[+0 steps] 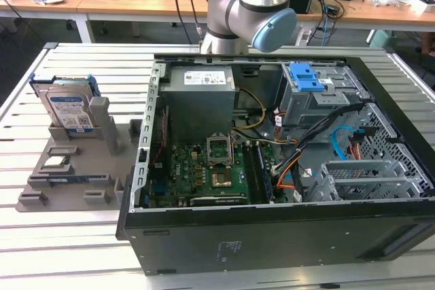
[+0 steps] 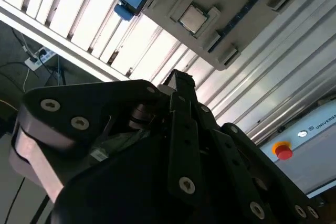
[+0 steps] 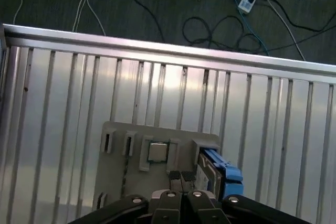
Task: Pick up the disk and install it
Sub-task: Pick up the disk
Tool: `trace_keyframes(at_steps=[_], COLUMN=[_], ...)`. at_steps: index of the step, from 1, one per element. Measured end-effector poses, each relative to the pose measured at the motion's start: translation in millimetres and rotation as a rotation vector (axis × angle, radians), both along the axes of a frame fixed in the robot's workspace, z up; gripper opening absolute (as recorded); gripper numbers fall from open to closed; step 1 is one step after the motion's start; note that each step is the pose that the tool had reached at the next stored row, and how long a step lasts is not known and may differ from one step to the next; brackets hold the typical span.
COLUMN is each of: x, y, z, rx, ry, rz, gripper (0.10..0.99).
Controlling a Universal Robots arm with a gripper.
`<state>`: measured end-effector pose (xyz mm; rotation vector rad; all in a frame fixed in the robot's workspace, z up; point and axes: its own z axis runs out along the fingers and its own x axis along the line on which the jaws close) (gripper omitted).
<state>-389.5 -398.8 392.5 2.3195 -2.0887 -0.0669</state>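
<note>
Disk (image 1: 68, 108) not yet picked up. Judged to be at the opening step, the approach to the pick, with nothing installed.

Nearest in the exterior view: open case (image 1: 272, 236) on the slatted table (image 1: 41, 249). Sits with a long wall toward the table's near edge and bares the motherboard.

Just beside the case, toward the exterior view's left: gray holder (image 1: 75, 191), flat on the slats. Carries a small square chip (image 1: 56, 163) in a pocket toward its near edge, apart from the disk.

At the holder's far corner: the disk itself. Stands on edge in an upright slot, leans on nothing but the slot's posts, and turns its white-and-blue label toward the near side. Wears a blue frame round its rim and sits free of any grip.

Beyond the case's far wall: arm (image 1: 248, 5), rising out of the frame.

In the first wrist view: gripper (image 3: 181, 176), drawn narrow with fingertips together and clasping nothing. Hangs above the holder, apart from it, looking down on chip and disk side by side.

For the pick, by this reading:
- Calls for jaws opened wider than the disk is thick.
- Calls for lining up along the disk's top edge, then coming straight down.
- Needs to stay clear of the slot's posts and of the chip pocket close by.
- Needs a firm hold on the flat faces, or the disk may well tilt in the slot on the lift.
</note>
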Motion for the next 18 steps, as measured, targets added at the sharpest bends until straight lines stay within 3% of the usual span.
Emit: trace_keyframes(at_steps=[15,18], x=[0.4,0.4], y=[0.0,-0.1], z=[-0.3,-0.5], rx=[-0.007,-0.030], ry=[-0.0002,-0.0017], rz=[-0.127,-0.146], gripper=[0.106,0.106])
